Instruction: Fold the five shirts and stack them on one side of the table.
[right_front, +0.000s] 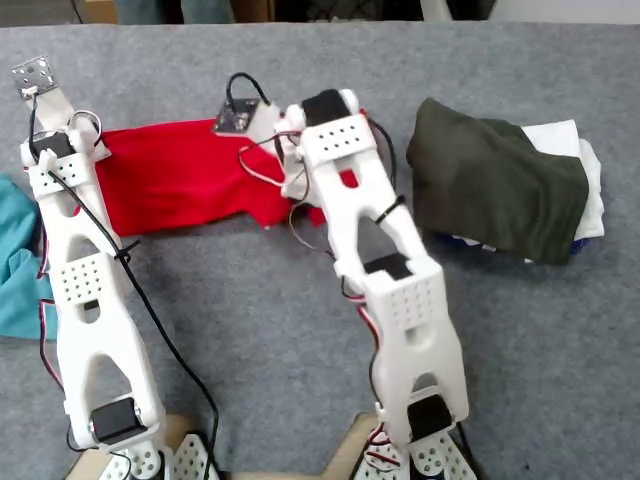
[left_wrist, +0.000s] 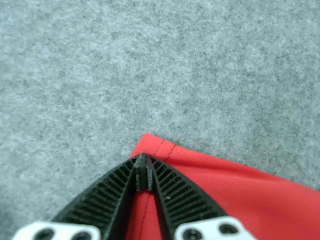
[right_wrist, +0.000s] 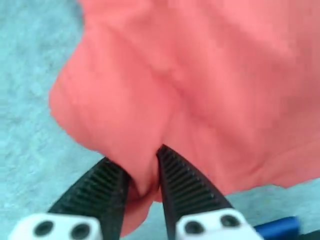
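Note:
A red shirt (right_front: 185, 178) lies spread across the back middle of the grey table. My left gripper (left_wrist: 143, 176) is shut on the red shirt's (left_wrist: 240, 195) corner, at the shirt's left end in the high view (right_front: 88, 140). My right gripper (right_wrist: 142, 172) is shut on a fold of the red shirt (right_wrist: 200, 85), at the shirt's right end in the high view (right_front: 300, 135). A stack of folded shirts with a dark green one (right_front: 495, 180) on top sits at the right; white (right_front: 570, 140) and blue layers show beneath it.
A teal shirt (right_front: 15, 250) lies crumpled at the table's left edge, beside the left arm. Open grey felt (right_front: 250, 300) stretches in front of the red shirt, between the two arms.

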